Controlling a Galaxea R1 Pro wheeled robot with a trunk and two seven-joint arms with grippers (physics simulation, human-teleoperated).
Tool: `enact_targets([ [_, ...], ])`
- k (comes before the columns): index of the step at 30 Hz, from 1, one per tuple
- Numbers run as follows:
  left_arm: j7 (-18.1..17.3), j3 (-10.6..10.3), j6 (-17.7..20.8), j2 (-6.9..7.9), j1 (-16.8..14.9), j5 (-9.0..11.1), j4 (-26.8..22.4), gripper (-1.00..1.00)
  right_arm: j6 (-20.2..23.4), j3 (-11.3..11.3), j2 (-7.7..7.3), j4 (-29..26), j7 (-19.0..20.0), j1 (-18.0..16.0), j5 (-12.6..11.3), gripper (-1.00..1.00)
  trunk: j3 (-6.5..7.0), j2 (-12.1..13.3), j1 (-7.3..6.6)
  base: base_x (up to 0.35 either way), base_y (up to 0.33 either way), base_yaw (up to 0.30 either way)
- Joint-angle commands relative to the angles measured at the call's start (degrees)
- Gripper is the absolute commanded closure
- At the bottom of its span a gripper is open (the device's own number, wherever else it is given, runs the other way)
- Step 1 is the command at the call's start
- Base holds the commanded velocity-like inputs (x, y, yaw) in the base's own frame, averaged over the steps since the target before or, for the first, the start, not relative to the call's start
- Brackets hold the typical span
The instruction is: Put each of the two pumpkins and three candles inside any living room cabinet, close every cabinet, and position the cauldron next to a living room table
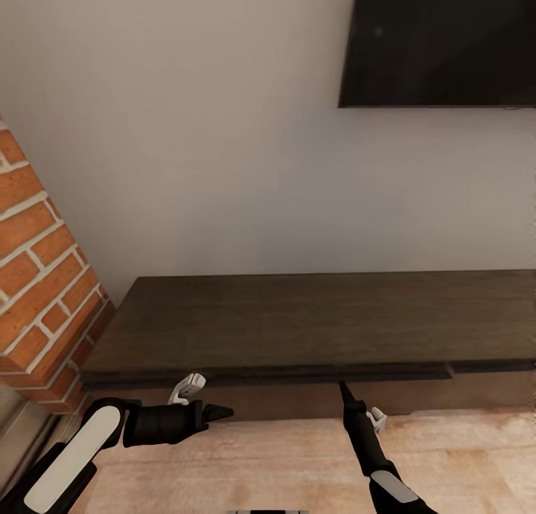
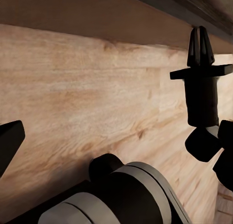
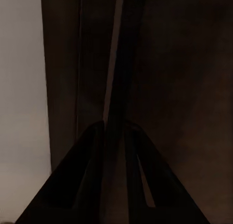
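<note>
The cabinet [image 1: 298,320] is a long, low dark-brown unit against the white wall, and its fronts look shut. My right gripper [image 1: 344,389] is shut with nothing in it. It points up, with its tip at the lower edge of the cabinet's front lip [image 3: 160,63]. In the left wrist view the right gripper [image 2: 200,42] touches that dark edge. My left gripper [image 1: 220,411] hangs open over the wooden floor just before the cabinet, pointing right, with one of its fingers [image 2: 9,141] at the frame's side. The pumpkins, candles, cauldron and table are out of view.
A red brick pillar [image 1: 41,276] stands close on the left beside the cabinet's end. A dark flat screen [image 1: 447,42] hangs on the wall above the cabinet's right part. Light wooden floor [image 1: 260,462] runs between me and the cabinet.
</note>
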Motion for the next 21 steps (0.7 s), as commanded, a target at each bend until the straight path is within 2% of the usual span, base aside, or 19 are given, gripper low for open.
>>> enact_targets([
  [1,0.6,-0.1,0.0,0.04,0.0,0.6,0.0,-1.00,-0.8,0.5,-0.02,-0.1,1.9,-0.1,-0.1,1.00,-0.03,0.0,-0.04,-0.196,0.000,0.000],
  [21,0.6,-0.1,0.0,0.04,0.0,0.6,-0.1,-1.00,-0.8,0.5,-0.02,-0.1,1.9,-0.1,-0.1,1.00,-0.03,0.0,-0.04,-0.207,0.000,0.000],
])
